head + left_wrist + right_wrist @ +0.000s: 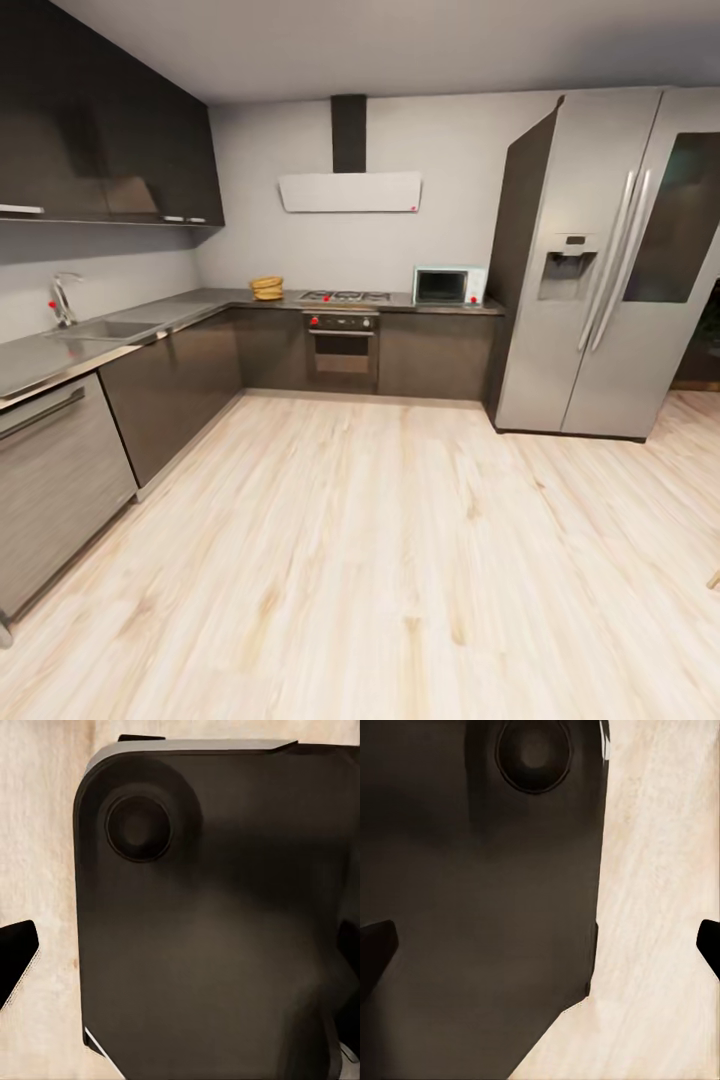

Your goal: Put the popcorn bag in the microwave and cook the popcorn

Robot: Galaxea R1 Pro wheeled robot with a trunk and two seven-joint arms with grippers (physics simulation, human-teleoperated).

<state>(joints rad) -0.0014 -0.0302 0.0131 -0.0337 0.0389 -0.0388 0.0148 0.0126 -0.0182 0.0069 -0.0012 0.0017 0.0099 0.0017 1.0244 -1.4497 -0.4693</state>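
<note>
The floor (420, 560) is pale wood plank with a visible grain and a soft sheen. The desk (190, 305) is glossy grey and reflective, over dark, smooth cabinet fronts (180, 385). The fridge (600, 270) looks like brushed silver metal with a dark glass panel. The popcorn bag (267, 288) is mustard-tan, coarse like burlap and ringed. The microwave (449, 285) has a pale mint shell and a dark glass door. The robot's body (217, 922) is matt dark plastic.

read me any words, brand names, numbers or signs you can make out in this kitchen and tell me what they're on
There is no readable text.
microwave: knobs and a red dot on the white side panel, no legible markings.
fridge: the dispenser panel is too blurred to show any label.
oven: red knobs, no legible figures.
range hood: a small red dot, no wording.
</note>
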